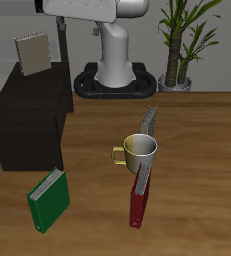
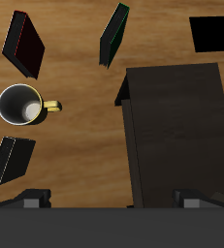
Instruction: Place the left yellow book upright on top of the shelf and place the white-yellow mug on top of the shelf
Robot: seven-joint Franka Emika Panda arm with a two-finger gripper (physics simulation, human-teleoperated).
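The yellow book (image 1: pixel 32 51) stands upright on the flat top of the dark shelf (image 1: pixel 27 125), toward its far end, with its grey-beige cover facing the camera. The shelf sits on the wooden surface (image 1: pixel 202 160) at one side, close to the green book. The white-yellow mug (image 1: pixel 139 152) rests on the surface near the middle, upright, its handle pointing toward the shelf. Just behind the mug a grey book (image 1: pixel 149 120) stands on edge, and just in front of it a red book (image 1: pixel 139 198) stands on edge too, reaching toward the near edge of the surface. A green book (image 1: pixel 48 199) stands tilted near the front, in front of the shelf. The wrist view looks straight down on the shelf, the mug (image 2: pixel 20 105), the red book (image 2: pixel 23 45), the green book (image 2: pixel 113 35) and the grey book (image 2: pixel 11 160). Only the gripper (image 2: pixel 112 205) body and the finger bases show there, with nothing between them; I cannot tell how far the fingers are spread.
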